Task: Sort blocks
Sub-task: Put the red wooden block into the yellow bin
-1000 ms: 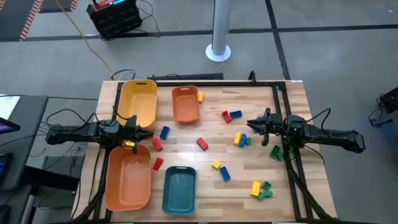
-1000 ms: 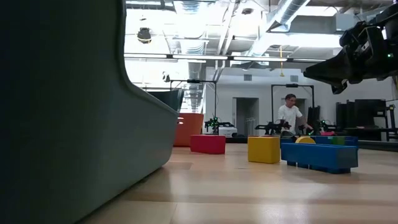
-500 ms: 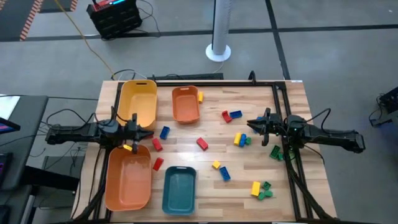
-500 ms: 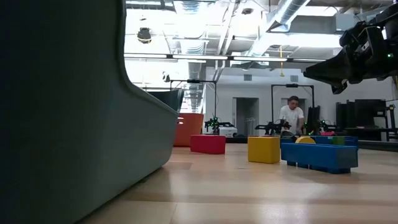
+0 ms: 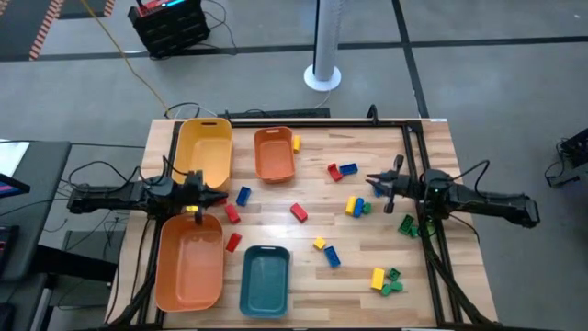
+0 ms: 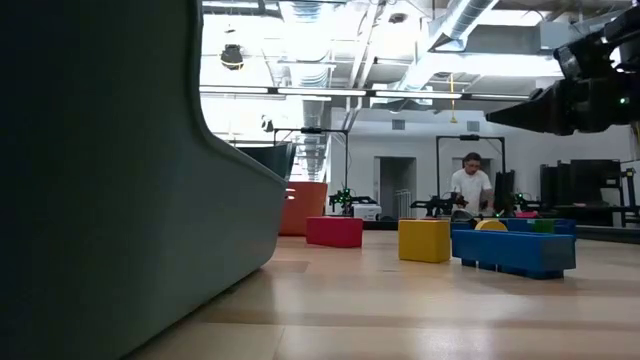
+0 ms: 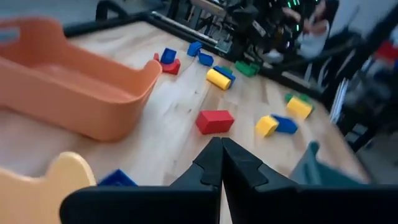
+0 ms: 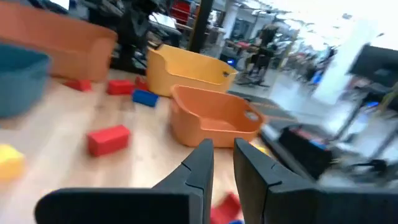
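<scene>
Blocks in red, blue, yellow and green lie scattered across the middle and right of the wooden surface; from above I see a red one near the centre, a red and blue pair farther back, and a yellow and green cluster near the front right corner. Four trays sit on the left half: a yellow tray and a small orange tray at the back, a large orange tray and a teal tray at the front. My left gripper hovers between the yellow tray and the large orange tray, its fingers pressed together on nothing. My right gripper hangs above the right side, near a yellow and blue pair, its fingers a narrow gap apart and empty. A person stands far off in the room behind.
</scene>
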